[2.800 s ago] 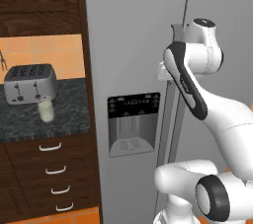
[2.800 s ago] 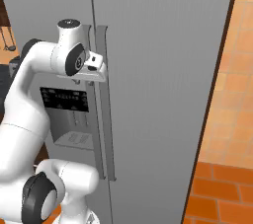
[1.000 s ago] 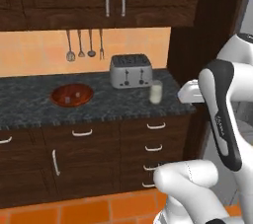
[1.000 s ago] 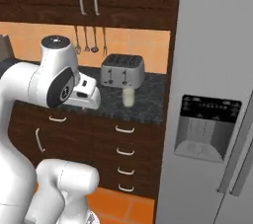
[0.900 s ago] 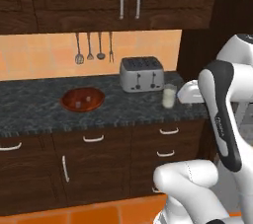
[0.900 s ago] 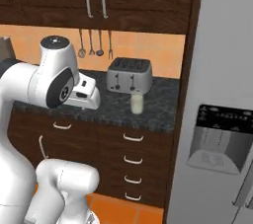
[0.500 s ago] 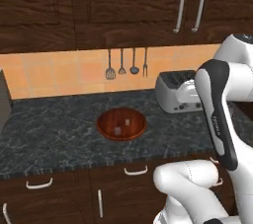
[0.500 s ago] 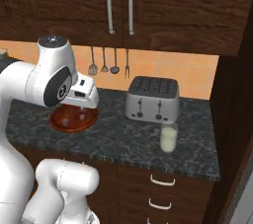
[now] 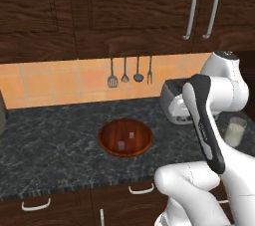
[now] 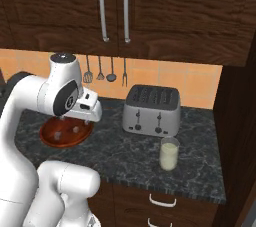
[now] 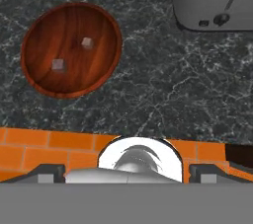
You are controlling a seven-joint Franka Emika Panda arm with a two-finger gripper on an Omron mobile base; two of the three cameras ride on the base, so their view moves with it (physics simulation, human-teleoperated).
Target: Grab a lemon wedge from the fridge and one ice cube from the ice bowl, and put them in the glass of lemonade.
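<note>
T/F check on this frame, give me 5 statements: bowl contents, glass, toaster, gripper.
1. The ice bowl holds two ice cubes. True.
2. The glass of lemonade stands inside the bowl. False: it stands on the counter, in front of the toaster.
3. The gripper is shut on a cube. False: its jaws stand open and empty, above the counter.
4. Utensils hang on the wall behind the bowl. True.
5. The toaster lies tipped on its side. False: it stands upright, slots up.
</note>
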